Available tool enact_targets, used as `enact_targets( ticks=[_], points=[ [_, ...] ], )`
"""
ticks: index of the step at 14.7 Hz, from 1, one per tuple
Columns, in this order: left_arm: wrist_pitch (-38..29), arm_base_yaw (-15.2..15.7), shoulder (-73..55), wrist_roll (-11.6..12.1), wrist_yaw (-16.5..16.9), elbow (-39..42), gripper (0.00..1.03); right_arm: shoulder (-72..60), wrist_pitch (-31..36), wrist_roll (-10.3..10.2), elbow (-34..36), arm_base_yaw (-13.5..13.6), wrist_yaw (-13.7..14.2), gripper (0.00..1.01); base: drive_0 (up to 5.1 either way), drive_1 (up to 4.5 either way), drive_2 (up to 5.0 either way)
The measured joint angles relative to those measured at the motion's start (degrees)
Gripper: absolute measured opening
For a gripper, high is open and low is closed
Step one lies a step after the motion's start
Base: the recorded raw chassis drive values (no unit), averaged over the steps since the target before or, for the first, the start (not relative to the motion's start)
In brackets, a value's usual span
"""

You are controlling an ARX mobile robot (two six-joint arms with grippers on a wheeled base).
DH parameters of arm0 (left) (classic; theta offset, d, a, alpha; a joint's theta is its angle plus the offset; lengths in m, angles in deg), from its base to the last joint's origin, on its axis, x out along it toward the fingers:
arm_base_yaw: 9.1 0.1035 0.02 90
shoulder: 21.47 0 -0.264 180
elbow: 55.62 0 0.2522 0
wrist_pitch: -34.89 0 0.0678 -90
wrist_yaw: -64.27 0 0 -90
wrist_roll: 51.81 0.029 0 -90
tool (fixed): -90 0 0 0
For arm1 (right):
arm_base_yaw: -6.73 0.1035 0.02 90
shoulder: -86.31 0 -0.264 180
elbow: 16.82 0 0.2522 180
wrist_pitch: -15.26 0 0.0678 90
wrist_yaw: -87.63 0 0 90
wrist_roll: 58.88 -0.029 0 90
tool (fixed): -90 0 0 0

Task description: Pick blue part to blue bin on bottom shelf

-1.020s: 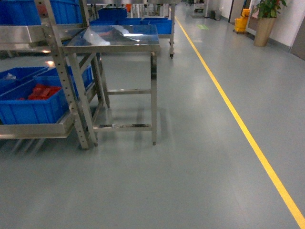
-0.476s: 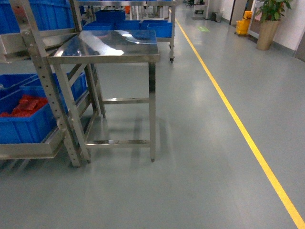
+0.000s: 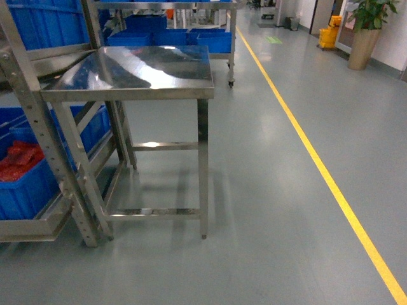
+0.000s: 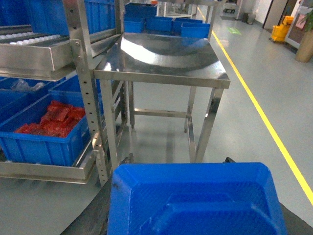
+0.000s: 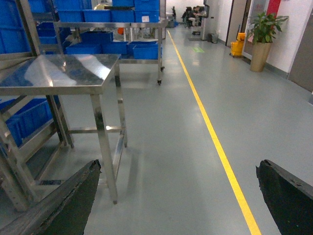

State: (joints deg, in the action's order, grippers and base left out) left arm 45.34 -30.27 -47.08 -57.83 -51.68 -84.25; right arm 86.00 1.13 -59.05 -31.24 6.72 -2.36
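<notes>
Between left claw (image 4: pixel 178 161) tips, blue part (image 4: pixel 195 200)

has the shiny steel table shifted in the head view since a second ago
Yes: the shiny flat-topped steel table sits lower and larger against the yellow floor line, so the robot itself probably rolled.

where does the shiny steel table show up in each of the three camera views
Head: steel table upper left of centre, beside the rack.
Left wrist: steel table upper centre, above the blue part filling the bottom edge.
Right wrist: steel table left, upper half.
Shared landmark: yellow floor line, right of the table in every view.
</notes>
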Motion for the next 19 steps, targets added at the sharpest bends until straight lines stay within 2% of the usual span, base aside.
enact_targets(
  ticks=[19],
  points=[
    [-0.15, -0.07, -0.26, 0.00, 0.17, 0.00, 0.43, 0.00, 0.11, 0.00, 0.00, 0.00, 0.02, 0.98, 0.0, 4.30, -4.4]
  ],
)
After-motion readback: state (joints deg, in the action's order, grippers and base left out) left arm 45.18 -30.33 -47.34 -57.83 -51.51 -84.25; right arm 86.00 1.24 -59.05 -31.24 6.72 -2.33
